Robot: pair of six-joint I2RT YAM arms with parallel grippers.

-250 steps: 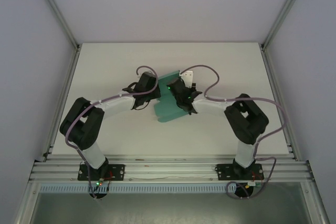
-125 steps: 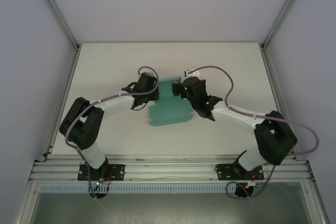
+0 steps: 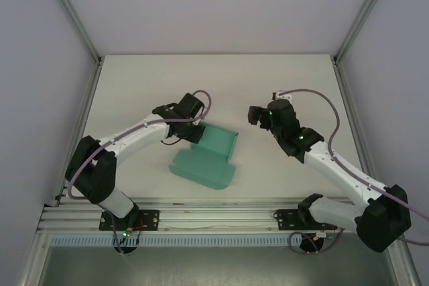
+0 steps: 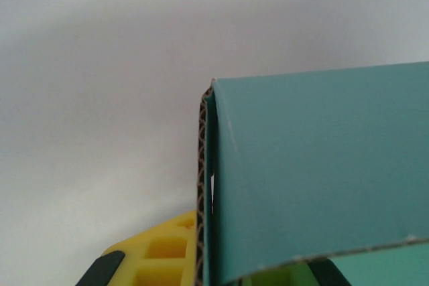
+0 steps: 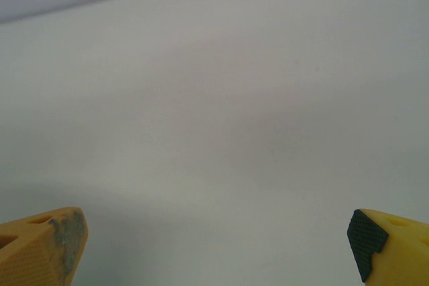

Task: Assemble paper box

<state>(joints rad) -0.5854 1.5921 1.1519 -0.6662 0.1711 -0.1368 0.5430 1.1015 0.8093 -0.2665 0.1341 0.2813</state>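
Observation:
The teal-green paper box [image 3: 206, 156] lies partly folded in the middle of the table, one wall standing up at its far side. My left gripper [image 3: 192, 130] is shut on its far left corner. In the left wrist view the teal card [image 4: 315, 165] runs down between my yellow fingers [image 4: 157, 252], its corrugated edge showing. My right gripper [image 3: 257, 114] hangs apart to the right of the box, open, with nothing between its fingertips [image 5: 57, 239].
The white table [image 3: 134, 85] is walled by aluminium frame posts at left and right. A rail [image 3: 214, 216] runs along the near edge, where both arm bases are bolted.
My right gripper has let go of the box, opened wide and drawn back to the right. The box has swung down and toward me, the left gripper still holding it.

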